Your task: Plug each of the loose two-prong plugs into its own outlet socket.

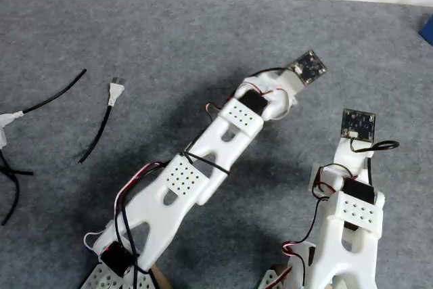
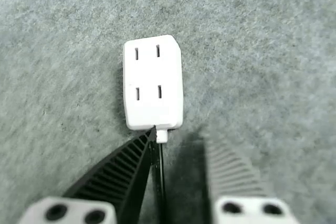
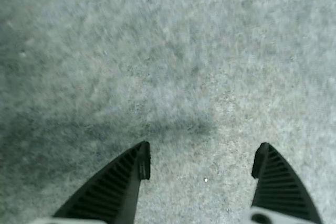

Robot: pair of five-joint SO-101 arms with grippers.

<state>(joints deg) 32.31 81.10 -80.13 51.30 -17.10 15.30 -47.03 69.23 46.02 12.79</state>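
Right now my left tool (image 2: 181, 136) hangs open just above the grey felt tabletop (image 2: 273, 51), one ribbed finger on either side of the thin black cord (image 2: 157, 171) that runs out of the white outlet block (image 2: 152, 82). The dark finger's tip looks to be touching the block's cord end. Both pairs of slots face up with nothing in them. My right tool (image 3: 203, 150) is open too, over bare felt and holding nothing.

Farther off, well apart from both arms, the pale two-prong plug (image 1: 115, 91) lies loose on its black lead (image 1: 98, 133). More black cable (image 1: 10, 181) trails at the tabletop's edge; I cannot tell what it ends in.

My worry is the block. It appears to sit free on the felt, so a nudge from that finger, or a push from a plug coming in crooked, could slide or tip it instead of seating the prongs. Closing the left tool here would pinch the cord, not brace the block. The plug's lead could also drag and twist the prongs out of line on the way over.
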